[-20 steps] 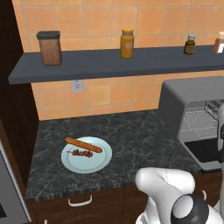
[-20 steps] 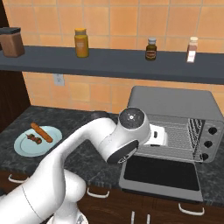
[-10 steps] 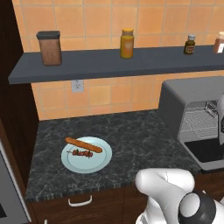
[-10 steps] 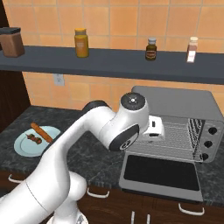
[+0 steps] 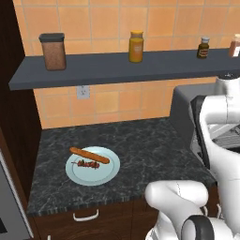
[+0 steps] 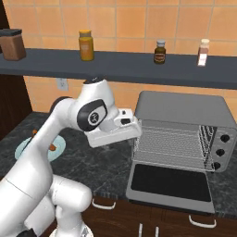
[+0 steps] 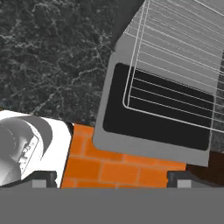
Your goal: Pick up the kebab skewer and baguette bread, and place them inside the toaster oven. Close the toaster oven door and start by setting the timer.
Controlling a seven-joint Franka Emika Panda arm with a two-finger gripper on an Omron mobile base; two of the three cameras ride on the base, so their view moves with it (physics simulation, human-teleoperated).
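So the gripper [image 7: 107, 177] is sitting wide open, holding nothing, hanging over the boxy grey metal toaster oven [image 6: 185, 121] and its dropped-down dark glass door [image 6: 169, 183]. Looks like the first pickup isn't started yet. Over at 9 o'clock on the dark speckled table [image 5: 140, 145], the short dark meat skewer [image 5: 88, 164] and slim orange-brown baguette [image 5: 89, 155] are lying together on the pale blue plate [image 5: 104, 174]. Next it probably needs to swing over there.

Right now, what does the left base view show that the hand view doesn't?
Left base view alone: the baguette bread and kebab skewer on the pale blue plate, plus the shelf jars. Hand view alone: the toaster oven door folded down, glass up, with the wire rack over it. Shared: the dark stone counter and the toaster oven.
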